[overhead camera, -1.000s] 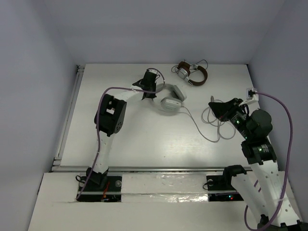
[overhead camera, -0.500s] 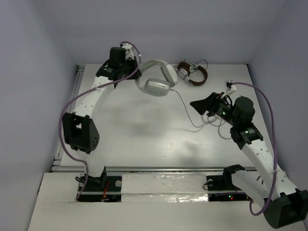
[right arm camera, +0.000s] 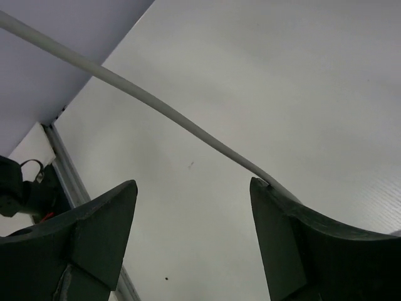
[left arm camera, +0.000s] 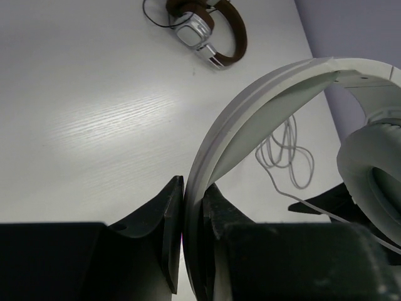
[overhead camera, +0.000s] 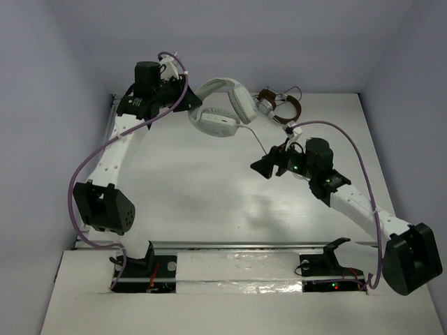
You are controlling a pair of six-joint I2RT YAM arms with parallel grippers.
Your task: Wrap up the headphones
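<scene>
The white headphones (overhead camera: 225,112) hang in the air over the back of the table. My left gripper (overhead camera: 183,96) is shut on their headband (left arm camera: 250,106), which is pinched between both fingers in the left wrist view (left arm camera: 193,197). One padded earcup (left arm camera: 376,169) shows at the right. Their thin grey cable (overhead camera: 255,137) runs down towards my right gripper (overhead camera: 260,167), which is open above the table's middle. In the right wrist view the cable (right arm camera: 156,103) crosses ahead of the open gripper (right arm camera: 193,185) and touches the tip of the right finger (right arm camera: 276,207). A loose coil of cable (left arm camera: 285,157) lies on the table.
Smaller brown-and-silver headphones (overhead camera: 279,105) with a dark cord lie at the back of the table, also visible in the left wrist view (left arm camera: 210,28). A metal rail (overhead camera: 105,153) runs along the table's left edge. Walls close in the back and both sides.
My left arm lifted the headphones off the table and carried them back and left. My right gripper opened, released the cable and moved left towards the table's middle.
</scene>
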